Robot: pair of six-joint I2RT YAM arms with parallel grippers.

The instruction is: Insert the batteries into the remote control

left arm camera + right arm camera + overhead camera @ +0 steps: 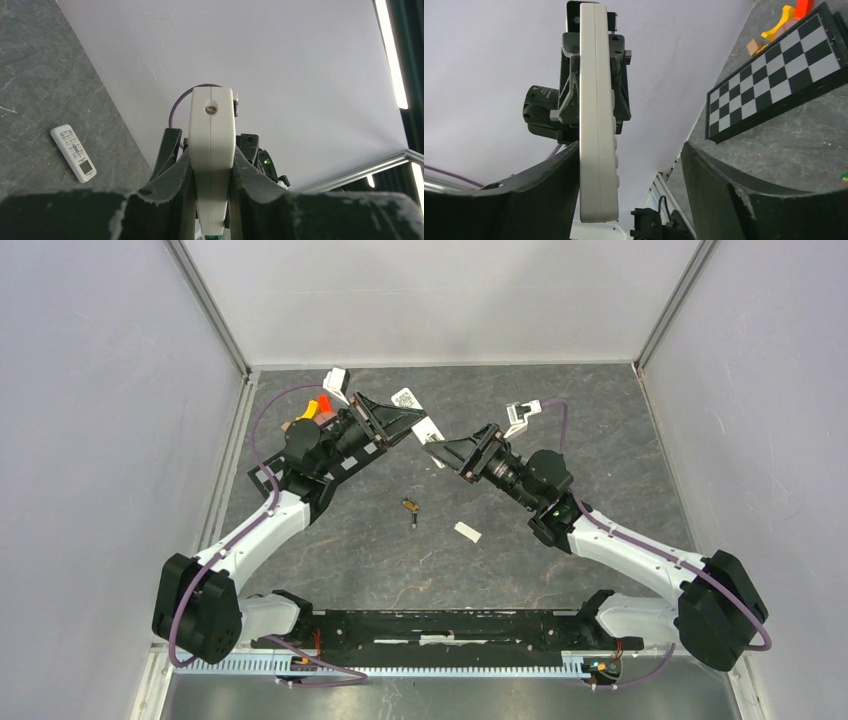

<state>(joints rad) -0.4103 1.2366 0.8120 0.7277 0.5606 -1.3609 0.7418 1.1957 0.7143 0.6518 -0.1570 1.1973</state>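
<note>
Here the left gripper (211, 137) pinches the remote control (211, 175); the right gripper (629, 155) is spread around it.

The slim white remote control (428, 430) was held aloft, clear of the worktop (600, 430) and over its far middle, seen edge-on from both wrists, while the two tiny dark, gold-banded batteries (410, 505) lay loose and close together near the worktop's centre.

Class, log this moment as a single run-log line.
left jaws: shut on remote control | right jaws: open around its end | batteries: loose on table | loading: not yet done
</note>
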